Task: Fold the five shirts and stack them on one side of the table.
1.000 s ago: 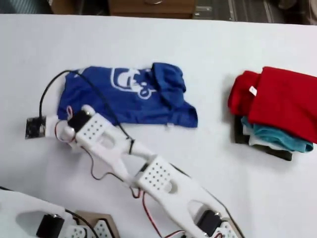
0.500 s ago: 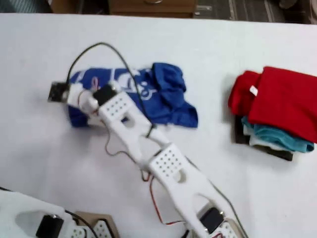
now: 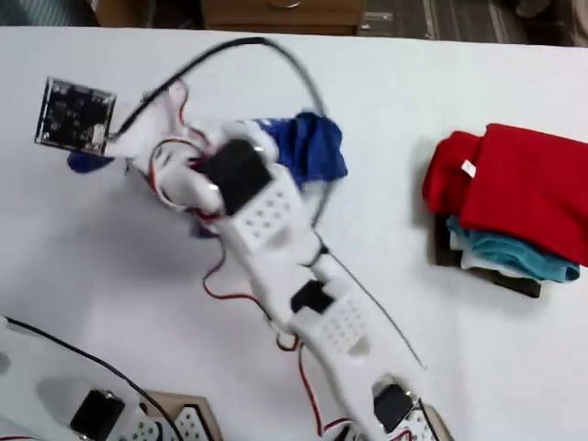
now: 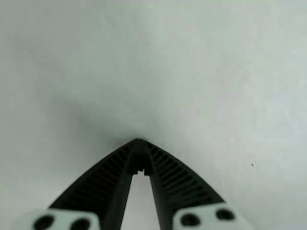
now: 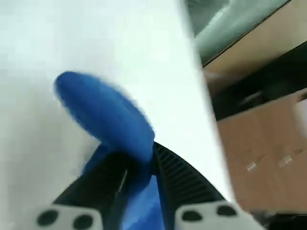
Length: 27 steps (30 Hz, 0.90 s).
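A blue shirt (image 3: 312,152) with a white print lies bunched left of the table's centre. Part of it hangs lifted under the raised right arm (image 3: 262,216). My right gripper (image 3: 106,158) holds the shirt's left end above the table. In the right wrist view the blue cloth (image 5: 105,115) bulges out between the jaws of the right gripper (image 5: 139,163). A stack of folded shirts sits at the right edge: red (image 3: 524,188) on top, teal (image 3: 505,253) under it, a dark one (image 3: 514,283) lowest. My left gripper (image 4: 139,155) is shut and holds nothing over bare white table.
The left arm's base (image 3: 55,404) sits at the near left corner. Black and red cables (image 3: 303,73) loop off the right arm over the shirt. Beyond the table's far edge stands wooden furniture (image 5: 268,134). The white table (image 3: 441,367) is bare between shirt and stack.
The right arm swung from the shirt's near left corner up across it and rose. It took the shirt's left end along, so the flat shirt is now bunched and partly lifted.
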Motion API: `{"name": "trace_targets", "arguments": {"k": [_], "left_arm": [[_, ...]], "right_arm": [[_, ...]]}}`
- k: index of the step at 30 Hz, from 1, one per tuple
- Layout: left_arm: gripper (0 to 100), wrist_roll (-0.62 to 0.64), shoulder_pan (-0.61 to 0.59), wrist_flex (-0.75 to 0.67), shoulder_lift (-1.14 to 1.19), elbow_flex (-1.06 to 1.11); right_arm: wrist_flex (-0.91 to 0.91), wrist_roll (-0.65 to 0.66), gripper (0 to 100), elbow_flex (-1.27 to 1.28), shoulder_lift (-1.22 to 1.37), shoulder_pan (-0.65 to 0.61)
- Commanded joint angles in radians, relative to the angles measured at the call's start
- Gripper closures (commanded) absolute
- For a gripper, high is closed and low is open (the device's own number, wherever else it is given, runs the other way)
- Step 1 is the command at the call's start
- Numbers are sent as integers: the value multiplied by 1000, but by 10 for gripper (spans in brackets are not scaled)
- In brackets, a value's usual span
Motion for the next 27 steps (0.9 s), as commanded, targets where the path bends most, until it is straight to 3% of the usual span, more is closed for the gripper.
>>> {"name": "trace_targets", "arguments": {"k": [1,8,19,27], "left_arm": [[954,0,83,38,9,-16],[954,-104,339,55,5,-16],[953,-106,792,58,-61,24],[801,-75,1060,57,-362,179]], "right_arm": [[-105,6,978,-37,-171,-2],[-179,222,978,-37,-202,93],[-177,227,978,32,-151,426],[-177,227,978,46,4,553]]}}
